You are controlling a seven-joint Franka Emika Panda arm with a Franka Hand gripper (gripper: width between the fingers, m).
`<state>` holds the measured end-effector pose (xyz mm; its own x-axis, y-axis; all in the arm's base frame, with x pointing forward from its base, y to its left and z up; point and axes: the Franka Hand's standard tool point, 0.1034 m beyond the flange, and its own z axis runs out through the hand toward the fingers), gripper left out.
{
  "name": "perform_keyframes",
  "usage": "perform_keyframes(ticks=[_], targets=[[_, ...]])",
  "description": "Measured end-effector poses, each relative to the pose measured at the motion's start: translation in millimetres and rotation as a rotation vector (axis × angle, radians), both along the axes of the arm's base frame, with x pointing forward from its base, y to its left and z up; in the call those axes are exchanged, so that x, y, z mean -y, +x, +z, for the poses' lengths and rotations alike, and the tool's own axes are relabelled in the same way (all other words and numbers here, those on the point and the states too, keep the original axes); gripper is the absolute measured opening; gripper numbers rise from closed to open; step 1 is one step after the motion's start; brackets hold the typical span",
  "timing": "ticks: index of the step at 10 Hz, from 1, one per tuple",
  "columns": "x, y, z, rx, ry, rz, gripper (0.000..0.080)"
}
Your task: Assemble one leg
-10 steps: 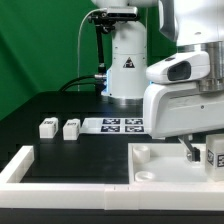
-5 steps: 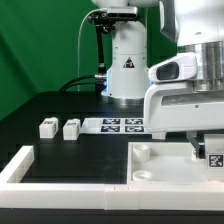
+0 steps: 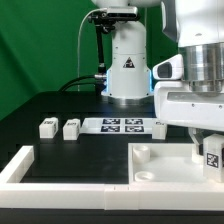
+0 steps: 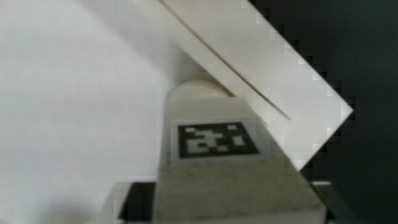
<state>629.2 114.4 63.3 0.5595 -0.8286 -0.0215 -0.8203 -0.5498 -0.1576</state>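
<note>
My gripper (image 3: 208, 148) is shut on a leg (image 3: 213, 157), a stubby white block with a black-and-white tag. It holds the leg over the near right part of the large white panel (image 3: 165, 165), at the exterior view's right. In the wrist view the leg (image 4: 217, 150) stands between my dark fingers (image 4: 139, 200), its tag facing the camera and its far end over the white panel (image 4: 89, 100) near the panel's corner edge. I cannot tell whether the leg touches the panel. Two more legs (image 3: 47, 127) (image 3: 71, 128) stand on the black table at the left.
The marker board (image 3: 118, 124) lies flat in the middle of the table, in front of the arm's base (image 3: 125, 70). A raised white border (image 3: 60, 178) runs along the table's front and left. A round corner socket (image 3: 143, 153) shows on the panel's near left corner.
My gripper has closed on the leg over the panel's right side. The two loose legs have not moved.
</note>
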Motion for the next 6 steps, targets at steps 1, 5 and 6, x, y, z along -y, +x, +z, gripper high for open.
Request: perform_keyframes(ticks=[1,5,6], targets=[[-2.4,-1.2,-0.5,-0.016,0.016,-0.157,0.0292],[-3.1,-2.0,-1.1,-0.036,0.05,-0.333,0.0292],[-3.2,-2.0,-1.1,-0.033,0.048,-0.304,0.0484]])
